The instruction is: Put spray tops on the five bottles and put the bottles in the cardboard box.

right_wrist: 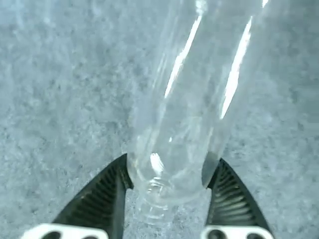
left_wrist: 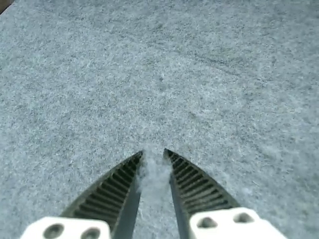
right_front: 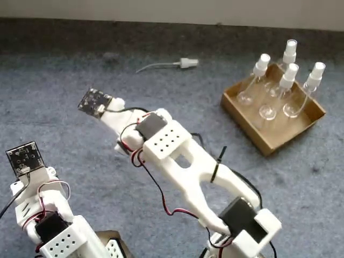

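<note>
My right gripper (right_wrist: 169, 162) is shut on a clear bottle (right_wrist: 199, 89) with no top, its fingers clamping the body near the open neck, just above the grey carpet. A loose spray top (right_front: 188, 63) with its thin tube lies on the carpet at the back middle. The cardboard box (right_front: 244, 115) sits at the right and holds several clear bottles (right_front: 262, 75) with white spray tops on. My left gripper (left_wrist: 153, 153) hovers over bare carpet, shut down to a narrow slit with nothing in it.
The right arm (right_front: 177, 150) stretches diagonally across the middle of the table, its wrist near the centre left. The left arm (right_front: 37, 199) stays at the front left corner. A dark strip (right_front: 107, 29) runs along the carpet's far edge.
</note>
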Available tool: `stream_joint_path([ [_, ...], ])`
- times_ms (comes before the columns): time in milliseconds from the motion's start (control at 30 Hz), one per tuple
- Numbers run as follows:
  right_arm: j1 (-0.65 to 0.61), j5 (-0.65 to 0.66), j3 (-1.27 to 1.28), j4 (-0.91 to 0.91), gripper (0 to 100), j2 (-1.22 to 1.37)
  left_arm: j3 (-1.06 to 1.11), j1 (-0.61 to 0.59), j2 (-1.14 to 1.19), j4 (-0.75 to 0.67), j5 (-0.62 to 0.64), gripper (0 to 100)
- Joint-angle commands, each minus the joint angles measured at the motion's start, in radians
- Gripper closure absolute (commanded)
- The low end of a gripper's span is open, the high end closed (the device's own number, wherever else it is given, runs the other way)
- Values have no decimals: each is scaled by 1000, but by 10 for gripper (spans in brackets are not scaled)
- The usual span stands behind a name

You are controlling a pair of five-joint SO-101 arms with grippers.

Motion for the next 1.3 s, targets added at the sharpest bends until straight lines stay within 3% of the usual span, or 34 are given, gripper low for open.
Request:
stream_joint_path([
  [0, 50, -95, -44, -8, 904, -151, 18, 27, -5, -2, -8, 993],
  [300, 62, -123, -50, 237, 904, -387, 18, 28, -5, -3, -8, 993],
  [500, 142, -279, -21, 251, 904, -513, 18, 30, -5, -2, -8, 993],
  [667, 183, -247, 189, 246, 904, -588, 18, 30, -5, -2, -8, 993],
  [833, 254, -238, 486, 71, 904, -679, 18, 30, -5, 0, -8, 993],
  [1067, 303, -238, 923, -321, 904, -806, 18, 71, -4, 0, -8, 993],
  [1267, 303, -253, 1055, -475, 904, -811, 19, 77, -2, 0, -8, 993],
])
